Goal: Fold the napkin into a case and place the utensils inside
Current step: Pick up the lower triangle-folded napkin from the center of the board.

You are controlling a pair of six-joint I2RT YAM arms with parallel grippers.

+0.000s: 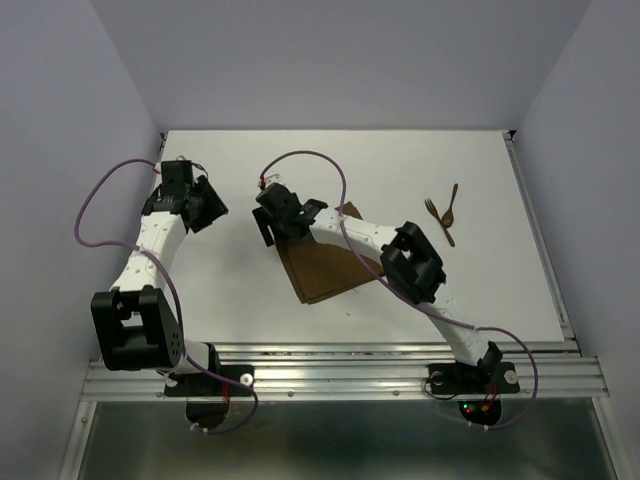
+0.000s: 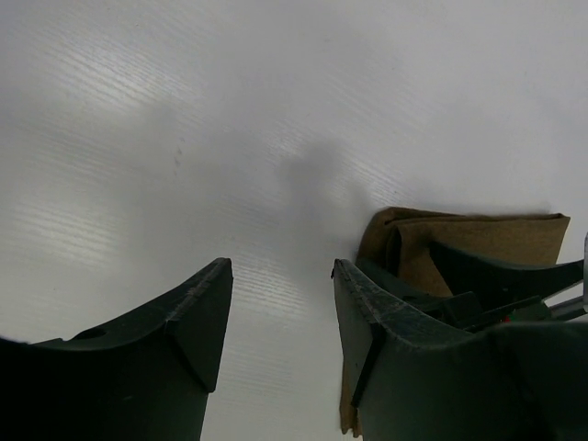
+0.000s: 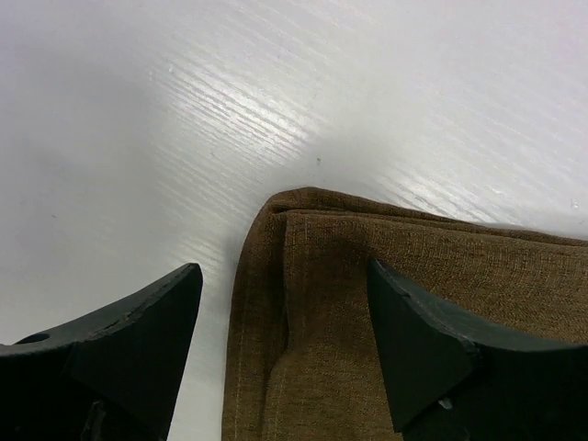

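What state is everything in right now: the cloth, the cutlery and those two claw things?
Napkin: folded in layers, lying flat.
Fork: lying loose, outside the napkin.
Spoon: lying by the fork, outside the napkin.
Left end effector: open, empty.
Right end effector: open, over the napkin's folded corner.

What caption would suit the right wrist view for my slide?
Open right hand above a corner of the folded brown napkin on the white table.
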